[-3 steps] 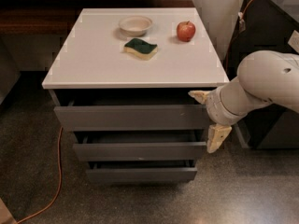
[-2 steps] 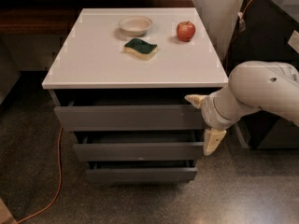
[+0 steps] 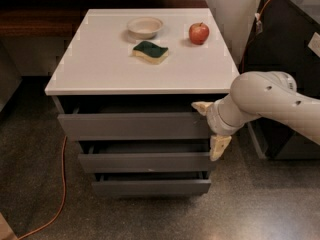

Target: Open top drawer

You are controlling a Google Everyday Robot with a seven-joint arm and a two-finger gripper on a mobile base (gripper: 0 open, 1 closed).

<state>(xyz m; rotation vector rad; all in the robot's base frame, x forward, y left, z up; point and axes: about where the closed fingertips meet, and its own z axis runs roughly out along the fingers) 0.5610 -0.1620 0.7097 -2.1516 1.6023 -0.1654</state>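
Starting nearest you, a speckled floor (image 3: 250,209) carries an orange cable (image 3: 62,184) up the cabinet's left side. Above it you see two slim grey fronts, the low drawer (image 3: 150,186) and the mid drawer (image 3: 145,162). Over those sits the top drawer (image 3: 135,126), the widest and tallest front, directly under the white top (image 3: 100,69), with a dark gap showing above its upper edge. Your gripper (image 3: 211,127) is at that drawer's right end, released, with its fingers (image 3: 202,107) spread wide. One finger is by the upper right corner and the other hangs below the lower right corner (whether either touches the front, you cannot tell). The pale arm (image 3: 270,101) comes in from the right. Farther back on the top lie a sponge (image 3: 150,52), then a bowl (image 3: 145,26), with an apple (image 3: 199,33) to its right.
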